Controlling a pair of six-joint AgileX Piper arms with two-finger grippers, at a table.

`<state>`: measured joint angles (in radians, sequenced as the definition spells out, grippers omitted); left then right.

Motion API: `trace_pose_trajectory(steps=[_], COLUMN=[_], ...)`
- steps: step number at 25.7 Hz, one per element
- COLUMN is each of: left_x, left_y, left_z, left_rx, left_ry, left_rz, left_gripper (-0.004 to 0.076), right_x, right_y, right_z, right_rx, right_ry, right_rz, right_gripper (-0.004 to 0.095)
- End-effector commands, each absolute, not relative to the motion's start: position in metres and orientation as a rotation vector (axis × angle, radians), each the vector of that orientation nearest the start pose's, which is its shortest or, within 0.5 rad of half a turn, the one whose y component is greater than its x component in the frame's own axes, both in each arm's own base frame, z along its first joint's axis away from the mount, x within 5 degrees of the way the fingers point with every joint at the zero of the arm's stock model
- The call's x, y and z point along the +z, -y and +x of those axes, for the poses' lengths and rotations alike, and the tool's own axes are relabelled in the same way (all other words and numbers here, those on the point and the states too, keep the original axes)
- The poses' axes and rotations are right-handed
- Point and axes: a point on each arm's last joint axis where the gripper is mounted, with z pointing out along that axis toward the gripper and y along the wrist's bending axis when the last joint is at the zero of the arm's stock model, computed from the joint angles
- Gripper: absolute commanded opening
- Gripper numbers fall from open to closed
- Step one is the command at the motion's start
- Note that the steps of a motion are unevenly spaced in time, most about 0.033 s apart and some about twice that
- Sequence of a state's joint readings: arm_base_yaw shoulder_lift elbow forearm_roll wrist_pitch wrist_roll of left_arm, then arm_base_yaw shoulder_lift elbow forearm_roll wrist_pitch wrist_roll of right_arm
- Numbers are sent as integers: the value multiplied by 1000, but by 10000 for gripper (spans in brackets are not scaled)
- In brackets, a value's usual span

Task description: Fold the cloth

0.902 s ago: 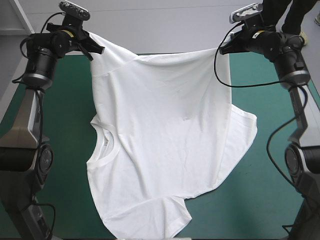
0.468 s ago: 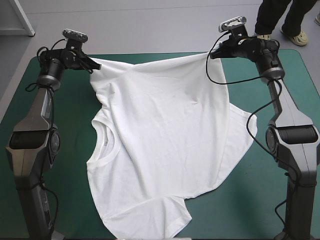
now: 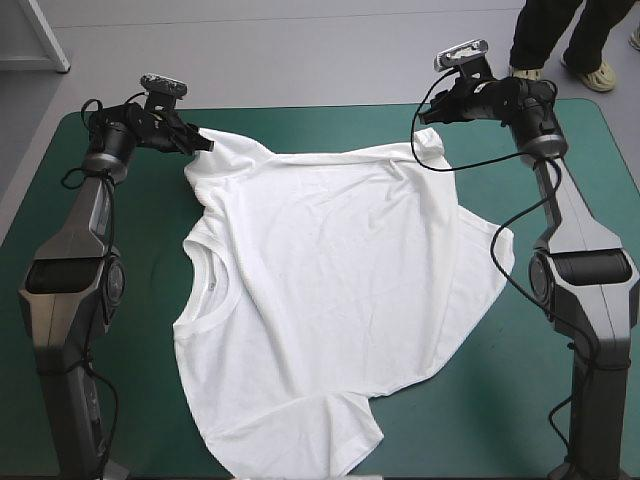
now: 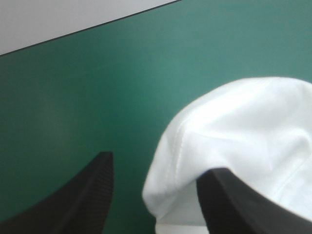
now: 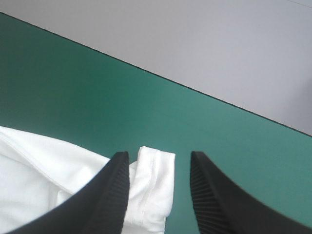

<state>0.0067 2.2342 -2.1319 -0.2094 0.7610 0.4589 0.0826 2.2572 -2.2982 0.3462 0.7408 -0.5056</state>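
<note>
The white T-shirt (image 3: 330, 290) lies spread on the teal-green cover, collar toward the left arm and hem along the far side. My left gripper (image 3: 197, 143) sits low at the shirt's far left corner, open. In the left wrist view a rounded fold of the T-shirt (image 4: 243, 126) lies loose between the parted fingers of my left gripper (image 4: 158, 163) and over one of them. My right gripper (image 3: 428, 112) stands open just above the far right corner. In the right wrist view that corner of the T-shirt (image 5: 153, 185) shows between the separated fingers of my right gripper (image 5: 158, 153).
The table's far edge (image 3: 320, 108) runs close behind both grippers. A lower sleeve of the shirt reaches the near edge (image 3: 300, 470). Bare cover (image 3: 560, 400) shows to the right of the shirt and to its left (image 3: 140, 300).
Both arms have come down and the shirt's raised far edge has gone from stretched in the air to slack. The fingers of both grippers now stand apart.
</note>
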Motion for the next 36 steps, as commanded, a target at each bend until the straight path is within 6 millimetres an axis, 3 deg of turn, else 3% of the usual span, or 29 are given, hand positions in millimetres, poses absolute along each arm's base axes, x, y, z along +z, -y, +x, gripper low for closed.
trace_pose_trajectory(steps=[1,7,13,16,17,18,19,20,21,24,27,29,33,36], left_x=[351,404,450,468,481,487,499,502,515,533,534,521,498,479], left_y=[12,12,15,17,18,19,23,23,25,28,30,29,28,28], left_z=[500,466,418,392,373,363,343,337,316,265,235,207,179,155], left_rx=[-7,8,-11,-39,-54,-72,-118,-128,-151,-174,-193,-197,-194,-189], left_ry=[-2110,-2049,-2070,-2098,-2113,-2120,-2114,-2112,-2077,-2010,-2002,-2019,-2016,-2013], left_rz=[378,394,430,440,455,460,475,478,473,469,471,464,433,418], left_gripper=[443,399,398,398,398,398,393,391,386,382,382,382,381,381], right_x=[394,454,535,570,590,597,613,620,631,636,629,613,583,556], right_y=[-55,-52,-48,-45,-43,-42,-39,-37,-33,-27,-25,-25,-30,-36], right_z=[502,466,388,342,309,295,263,247,218,165,136,116,117,131], right_rx=[94,71,62,76,60,56,34,23,2,-27,-9,38,135,209], right_ry=[-1921,-1808,-1672,-1624,-1593,-1577,-1537,-1516,-1485,-1475,-1517,-1619,-1759,-1856], right_rz=[-435,-432,-431,-422,-429,-424,-424,-417,-401,-390,-381,-384,-401,-437], right_gripper=[412,412,404,404,404,404,404,404,404,404,404,404,404,404])
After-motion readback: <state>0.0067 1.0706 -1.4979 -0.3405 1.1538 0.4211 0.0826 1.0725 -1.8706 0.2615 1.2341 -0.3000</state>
